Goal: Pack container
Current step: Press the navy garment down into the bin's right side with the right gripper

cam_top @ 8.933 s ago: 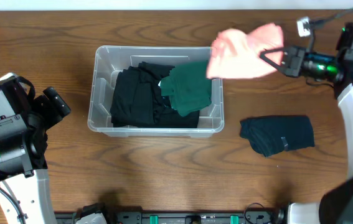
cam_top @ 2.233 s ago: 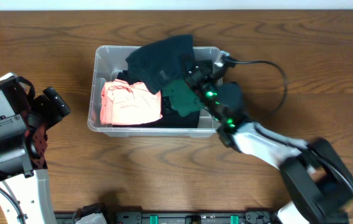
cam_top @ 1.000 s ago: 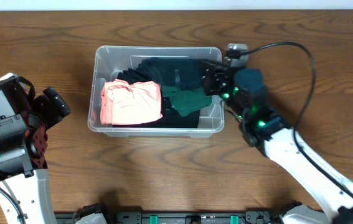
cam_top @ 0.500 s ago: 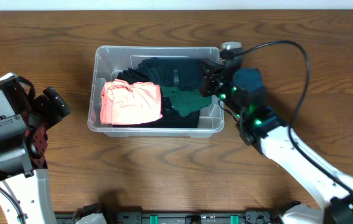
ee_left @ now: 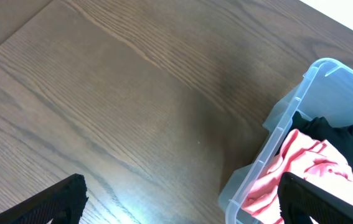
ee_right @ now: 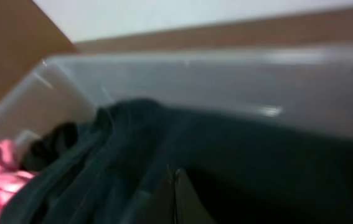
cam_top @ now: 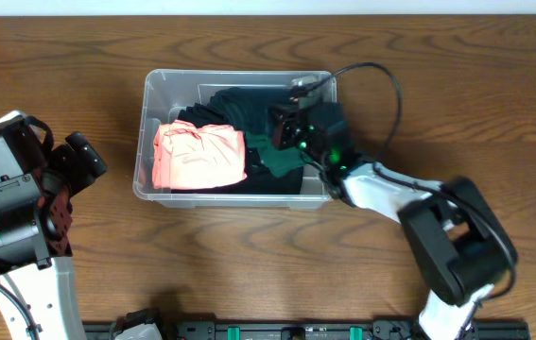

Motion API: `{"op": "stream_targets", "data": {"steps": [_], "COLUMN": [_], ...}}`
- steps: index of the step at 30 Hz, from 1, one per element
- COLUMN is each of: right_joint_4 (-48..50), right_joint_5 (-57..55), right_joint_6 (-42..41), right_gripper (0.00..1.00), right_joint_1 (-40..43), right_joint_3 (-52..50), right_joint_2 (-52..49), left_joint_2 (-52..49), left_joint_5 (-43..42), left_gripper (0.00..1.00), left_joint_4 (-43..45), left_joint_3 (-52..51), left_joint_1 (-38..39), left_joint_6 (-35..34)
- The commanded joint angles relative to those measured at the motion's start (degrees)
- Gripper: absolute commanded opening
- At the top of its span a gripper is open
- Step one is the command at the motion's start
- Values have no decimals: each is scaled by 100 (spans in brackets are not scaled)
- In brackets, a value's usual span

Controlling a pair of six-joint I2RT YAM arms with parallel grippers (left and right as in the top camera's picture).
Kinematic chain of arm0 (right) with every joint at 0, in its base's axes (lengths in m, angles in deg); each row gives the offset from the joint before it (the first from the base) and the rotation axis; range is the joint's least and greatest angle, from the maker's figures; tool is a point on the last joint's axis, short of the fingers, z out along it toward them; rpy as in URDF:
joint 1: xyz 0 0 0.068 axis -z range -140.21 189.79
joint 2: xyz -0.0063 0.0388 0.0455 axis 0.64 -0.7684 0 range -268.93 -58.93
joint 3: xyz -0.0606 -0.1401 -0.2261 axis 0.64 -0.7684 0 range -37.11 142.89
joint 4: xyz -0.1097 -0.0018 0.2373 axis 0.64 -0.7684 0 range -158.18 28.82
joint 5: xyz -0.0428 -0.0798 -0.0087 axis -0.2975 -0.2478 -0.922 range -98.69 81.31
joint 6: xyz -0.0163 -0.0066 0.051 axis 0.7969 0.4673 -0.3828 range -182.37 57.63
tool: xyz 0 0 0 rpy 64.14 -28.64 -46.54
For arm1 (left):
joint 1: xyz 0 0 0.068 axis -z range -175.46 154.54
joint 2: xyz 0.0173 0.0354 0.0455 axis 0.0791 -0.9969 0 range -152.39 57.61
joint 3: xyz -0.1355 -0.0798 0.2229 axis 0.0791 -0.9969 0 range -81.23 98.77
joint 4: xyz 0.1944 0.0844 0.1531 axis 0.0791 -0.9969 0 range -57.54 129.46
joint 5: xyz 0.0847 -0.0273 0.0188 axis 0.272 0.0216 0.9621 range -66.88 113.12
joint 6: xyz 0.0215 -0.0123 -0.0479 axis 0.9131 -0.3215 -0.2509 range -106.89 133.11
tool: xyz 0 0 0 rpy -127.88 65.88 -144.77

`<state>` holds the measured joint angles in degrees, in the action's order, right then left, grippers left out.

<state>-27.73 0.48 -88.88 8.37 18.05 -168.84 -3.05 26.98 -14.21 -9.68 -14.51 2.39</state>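
Pressing the dark garment [cam_top: 249, 102] flat looks like the step in hand. The right gripper [cam_top: 285, 127] sits low inside the container [cam_top: 141, 161] on the table [cam_top: 457, 57], and its jaws are shut. The next move calls for opening the jaws inside the container. A pink garment [cam_top: 199, 156] and a green garment [cam_top: 282, 159] lie alongside — the left gripper [cam_top: 86, 159] hangs spread and empty, well apart

The overhead camera looked straight down on the container [cam_top: 234, 75] from well above, with the table [cam_top: 249, 255] all round it. The left wrist camera looked down slantwise from well off its left end, catching one corner. The right wrist camera sat very close inside it, its view blurred. All three views shared the pink garment [cam_top: 199, 156] at the container's left end.
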Motion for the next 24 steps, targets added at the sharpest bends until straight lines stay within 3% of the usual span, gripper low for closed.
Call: {"op": "stream_targets", "data": {"steps": [1, 7, 17, 24], "right_joint_4": [-376, -807, -826, -658], "right_joint_5": [219, 210, 442, 417], "right_joint_6": [26, 83, 85, 85], "right_gripper": [1, 1, 1, 1], "right_joint_1": [-208, -284, -289, -361], "right_joint_3": [326, 369, 531, 529], "right_joint_2": [-299, -166, 1222, 525], "left_joint_2": [4, 4, 4, 4], "left_joint_5": [70, 70, 70, 70], "left_gripper": [98, 98, 98, 98], "left_joint_4": [-9, -9, -9, -9], "left_joint_3": [-7, -7, -7, -7], "left_joint_1": [-28, -28, -28, -28], "left_joint_6": [-52, -55, -55, -55]}}
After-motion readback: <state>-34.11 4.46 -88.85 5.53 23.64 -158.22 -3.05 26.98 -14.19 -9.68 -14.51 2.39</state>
